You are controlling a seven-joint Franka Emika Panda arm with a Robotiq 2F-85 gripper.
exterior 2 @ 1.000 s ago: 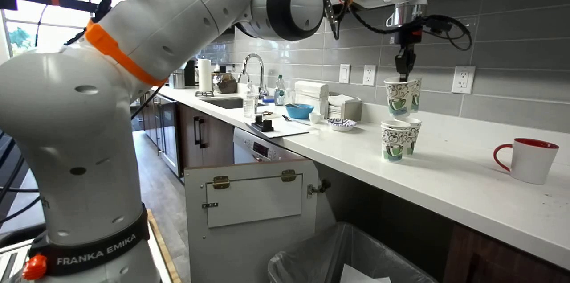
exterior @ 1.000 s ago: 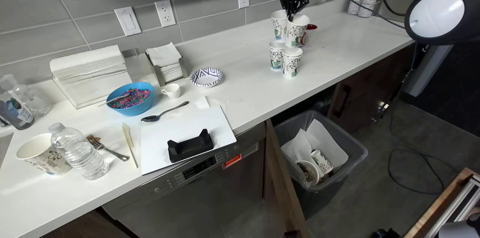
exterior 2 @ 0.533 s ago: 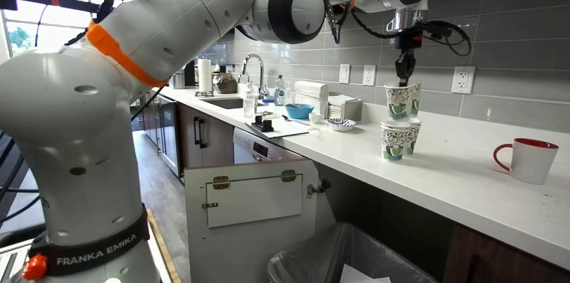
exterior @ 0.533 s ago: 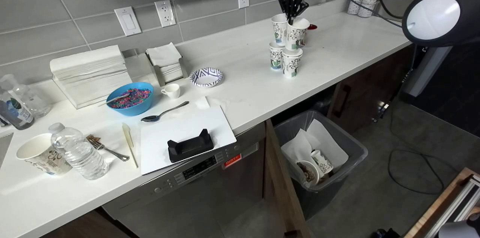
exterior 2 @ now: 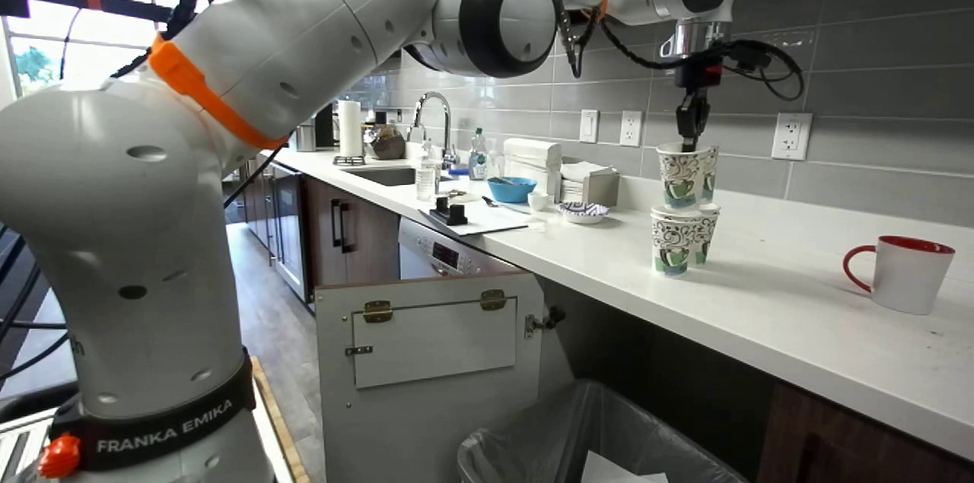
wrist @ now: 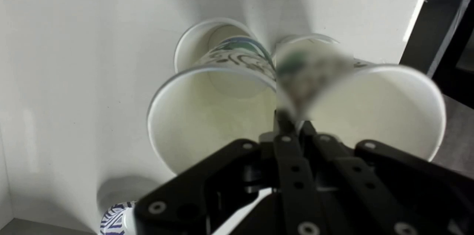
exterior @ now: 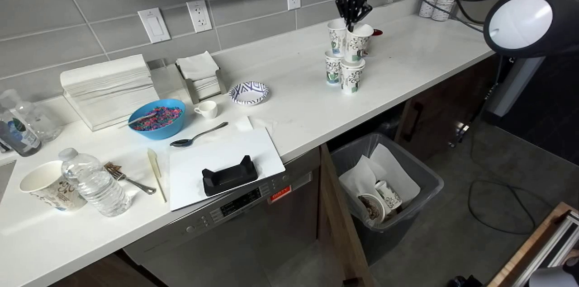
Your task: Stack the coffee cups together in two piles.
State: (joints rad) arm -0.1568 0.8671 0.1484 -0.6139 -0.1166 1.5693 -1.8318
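Observation:
My gripper (exterior: 350,27) is shut on the touching walls of two white paper cups with green cup logos, one on each side of the fingers (exterior 2: 689,146). The held cups are upright: one (exterior: 337,38) nearer the wall, one (exterior: 357,45) nearer the counter's front. Under them stand two more such cups, a rear one (exterior: 333,70) and a front one (exterior: 351,78) that shows a double rim. The held cups' bottoms are at the lower rims; how far inside, I cannot tell. In the wrist view the held cups (wrist: 200,124) (wrist: 377,113) partly cover the lower openings (wrist: 196,42).
A white mug with red inside (exterior 2: 909,278) stands on the counter beyond the cups. A patterned bowl (exterior: 249,93), blue bowl (exterior: 169,129) and napkin holder (exterior: 201,79) are further along. An open bin (exterior: 434,183) is below the counter edge. Tall cup stacks (exterior: 445,0) stand at the far corner.
My gripper has lowered with the two held cups, from just above the standing cups to their rims. The lowering has slowed in the last half second. The lower cups have not moved.

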